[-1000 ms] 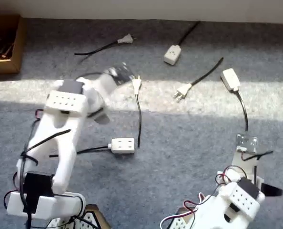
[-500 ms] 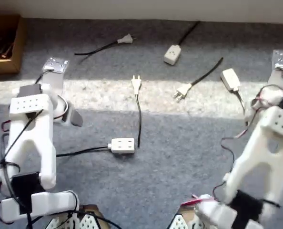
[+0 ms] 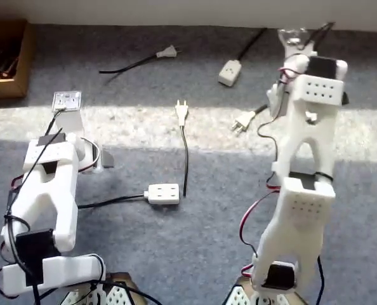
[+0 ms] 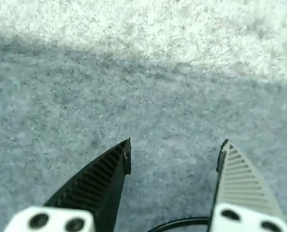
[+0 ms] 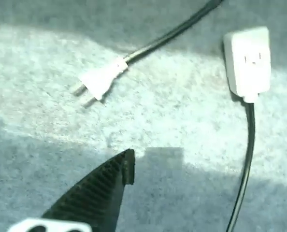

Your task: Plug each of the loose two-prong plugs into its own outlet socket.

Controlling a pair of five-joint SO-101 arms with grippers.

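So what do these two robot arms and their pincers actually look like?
Both the left arm and the right arm are blocky white plastic shells with black motor blocks at the joints. Thin black and red wires loop along them. The left gripper has two ribbed, wedge-shaped fingers, one black, one pale grey.

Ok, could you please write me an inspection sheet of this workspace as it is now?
Surface: grey carpet, partly sunlit.
Job's things: far plug, middle plug and right plug, all unplugged; socket strip, far socket, right socket.
Clutter: nothing seen.
Grippers: left gripper, jaws open over bare carpet; right gripper near the right plug.
Cables: black cord on each plug and socket; the middle plug's cord ends beside the socket strip.
Surroundings: wooden box at the far left corner.
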